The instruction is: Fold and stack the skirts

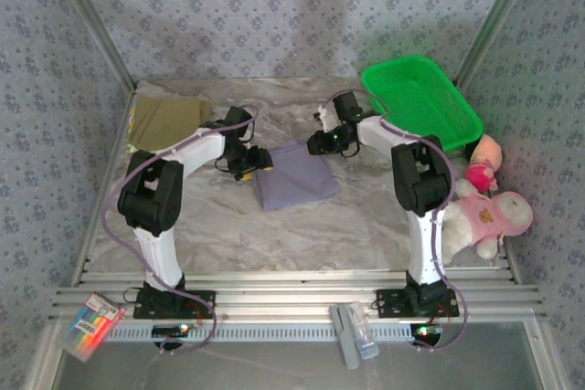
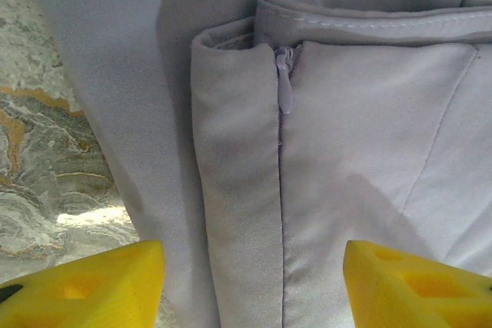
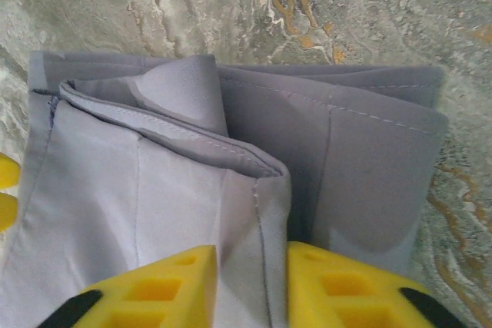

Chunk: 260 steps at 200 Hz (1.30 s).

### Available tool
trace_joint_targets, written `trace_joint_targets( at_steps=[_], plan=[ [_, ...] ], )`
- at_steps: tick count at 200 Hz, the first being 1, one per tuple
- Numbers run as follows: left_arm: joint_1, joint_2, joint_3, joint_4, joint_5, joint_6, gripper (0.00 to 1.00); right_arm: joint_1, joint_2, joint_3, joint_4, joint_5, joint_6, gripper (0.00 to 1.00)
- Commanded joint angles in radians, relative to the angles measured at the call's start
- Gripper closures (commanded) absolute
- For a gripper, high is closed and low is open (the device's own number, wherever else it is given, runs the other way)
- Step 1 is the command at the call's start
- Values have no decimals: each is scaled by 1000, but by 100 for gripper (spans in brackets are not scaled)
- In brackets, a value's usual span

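- Right gripper [image 3: 250, 270]: low in the wrist frame, yellow fingers [image 3: 154, 289] drawn nearly together, closing on a raised fold of the grey skirt [image 1: 294, 180].
- Left gripper [image 2: 254, 270]: fingers spread wide, empty, over the cloth by the zip [image 2: 285, 82].
- Grey skirt: folded, mid-frame overhead, on the table [image 1: 274, 235]. Likely light, limp and slippery; best taken at the stitched edges.
- Olive skirt [image 1: 166, 119]: upper left.

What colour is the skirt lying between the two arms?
Plain grey-lavender, no print. The skirt shows best in the left wrist view, zipper included.
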Motion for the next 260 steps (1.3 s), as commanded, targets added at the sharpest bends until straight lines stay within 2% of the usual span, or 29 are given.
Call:
trace_joint_targets(
  at_steps=[1, 24, 59, 87, 115, 140, 187, 229, 260],
  plan=[
    [-2, 25, 52, -18, -5, -1, 39, 7, 23, 40, -22, -31, -22, 81],
    [-2, 52, 73, -18, -2, 5, 44, 12, 12, 38, -24, -95, -39, 91],
    [14, 70, 74, -17, -11, 18, 48, 11, -76, -23, 41, -209, -45, 99],
    [31, 48, 27, 35, 3, 32, 66, 9, -100, -32, 75, -294, -49, 100],
    [53, 23, -59, 108, 16, 26, 87, 8, -24, 41, 38, -318, -55, 100],
    [71, -4, -155, 191, 21, 4, 100, 7, 56, 115, 32, -301, -50, 100],
    [90, -25, -281, 328, 21, -55, 100, 5, 222, 279, 9, -245, 8, 91],
    [98, -7, -307, 342, 7, -81, 100, 7, 280, 310, -33, -292, 7, 64],
    [102, -10, -314, 341, 7, -76, 100, 13, 282, 291, -68, -336, -27, 60]
  ],
)
